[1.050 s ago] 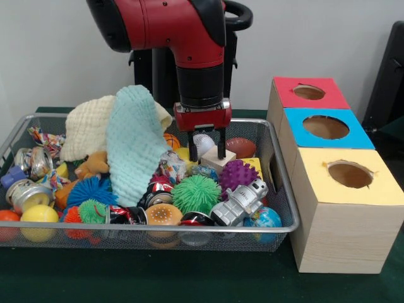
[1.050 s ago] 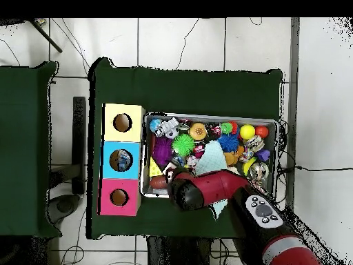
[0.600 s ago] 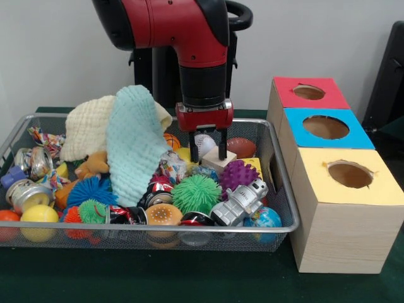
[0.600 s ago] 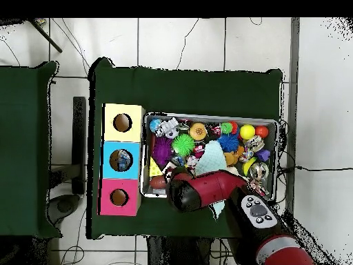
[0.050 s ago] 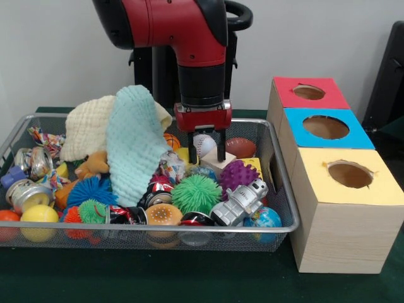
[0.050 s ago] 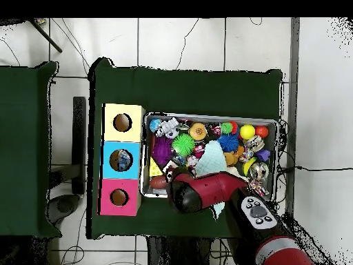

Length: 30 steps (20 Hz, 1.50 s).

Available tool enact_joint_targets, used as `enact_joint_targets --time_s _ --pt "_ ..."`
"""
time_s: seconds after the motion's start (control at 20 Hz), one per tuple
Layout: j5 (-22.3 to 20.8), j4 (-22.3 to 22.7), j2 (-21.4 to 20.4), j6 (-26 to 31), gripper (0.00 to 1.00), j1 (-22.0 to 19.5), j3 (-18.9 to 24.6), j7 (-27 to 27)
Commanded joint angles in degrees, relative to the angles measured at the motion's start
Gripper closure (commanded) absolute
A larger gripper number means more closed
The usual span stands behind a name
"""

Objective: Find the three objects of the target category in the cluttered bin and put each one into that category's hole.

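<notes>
My gripper (image 5: pixel 206 150) hangs at the back middle of the wire bin (image 5: pixel 281 189), open, with one finger on each side of a white baseball (image 5: pixel 203 144). The ball lies close against the left finger, with a small gap to the right one. Its fingertips reach down to a pale wooden block (image 5: pixel 218 161). A brown football (image 5: pixel 240 147) lies just right of the gripper, and a small basketball (image 5: pixel 170 139) just left. In the overhead view the red arm (image 6: pixel 207 190) covers the gripper.
Three boxes with holes stand right of the bin: red (image 5: pixel 309 93), blue (image 5: pixel 325 127), yellow (image 5: pixel 350 174). A teal cloth (image 5: pixel 132 145) and a cream cloth (image 5: pixel 88 126) are heaped on the left. A purple spiky ball (image 5: pixel 237 173), a green spiky ball (image 5: pixel 196 192) and a toy robot (image 5: pixel 240 202) fill the front.
The gripper has barely moved; the baseball stays between its fingers, and nothing has been lifted.
</notes>
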Motion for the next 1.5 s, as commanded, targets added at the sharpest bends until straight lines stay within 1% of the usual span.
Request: enact_joint_targets --time_s 0.05,0.5,1.0,1.2,1.5 --pt "-0.81 -5.55 7.67 0.5 0.0 -3.02 2.58 1.8" --pt "-0.59 -5.4 5.91 3.72 0.0 -3.7 4.2 -0.17" --pt "-0.95 -5.29 5.84 2.44 0.0 -4.61 5.07 -0.01" --pt "-1.09 -5.09 6.02 2.26 0.0 -5.87 6.37 -0.41" --pt "-1.52 -5.07 6.14 3.53 0.0 -7.85 8.5 -1.97"
